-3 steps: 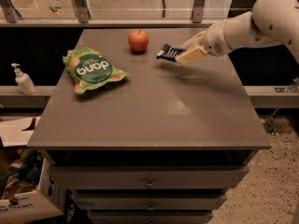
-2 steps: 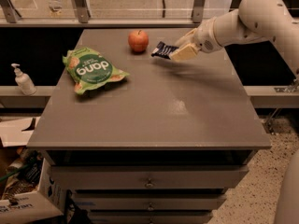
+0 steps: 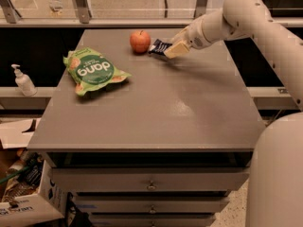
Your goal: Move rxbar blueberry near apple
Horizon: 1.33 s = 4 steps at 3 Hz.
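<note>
The gripper [image 3: 169, 49] hangs low over the far side of the worktop [image 3: 156, 117]. Its fingers pinch the right end of the bar [image 3: 159, 46], so the free end points toward the apple [image 3: 140, 40]. The bar is just beside the apple, at its 3 o'clock, so I think only the release is left. The chip bag [image 3: 92, 71] lies well apart, at 8 o'clock.
</note>
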Motion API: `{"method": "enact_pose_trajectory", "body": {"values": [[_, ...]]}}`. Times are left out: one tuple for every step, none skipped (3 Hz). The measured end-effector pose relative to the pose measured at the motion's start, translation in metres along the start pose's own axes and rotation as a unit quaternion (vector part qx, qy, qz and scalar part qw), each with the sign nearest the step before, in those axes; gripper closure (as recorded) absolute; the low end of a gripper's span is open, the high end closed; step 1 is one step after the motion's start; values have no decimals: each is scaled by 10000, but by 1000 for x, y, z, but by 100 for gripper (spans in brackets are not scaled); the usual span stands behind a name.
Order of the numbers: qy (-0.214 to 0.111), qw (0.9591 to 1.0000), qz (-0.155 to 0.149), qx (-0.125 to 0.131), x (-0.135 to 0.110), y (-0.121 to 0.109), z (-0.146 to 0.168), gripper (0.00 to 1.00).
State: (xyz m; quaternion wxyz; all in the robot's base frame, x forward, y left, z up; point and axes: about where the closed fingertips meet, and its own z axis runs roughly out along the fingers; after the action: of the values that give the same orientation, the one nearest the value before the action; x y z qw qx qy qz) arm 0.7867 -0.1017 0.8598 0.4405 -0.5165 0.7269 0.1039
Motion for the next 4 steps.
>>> {"method": "enact_pose_trajectory", "body": {"values": [[66, 10000, 44, 3, 1, -7, 20, 100], [93, 9999, 86, -60, 2, -6, 33, 100], [171, 9997, 134, -146, 6, -2, 41, 82], [174, 9994, 222, -194, 8, 3, 42, 58]]}}
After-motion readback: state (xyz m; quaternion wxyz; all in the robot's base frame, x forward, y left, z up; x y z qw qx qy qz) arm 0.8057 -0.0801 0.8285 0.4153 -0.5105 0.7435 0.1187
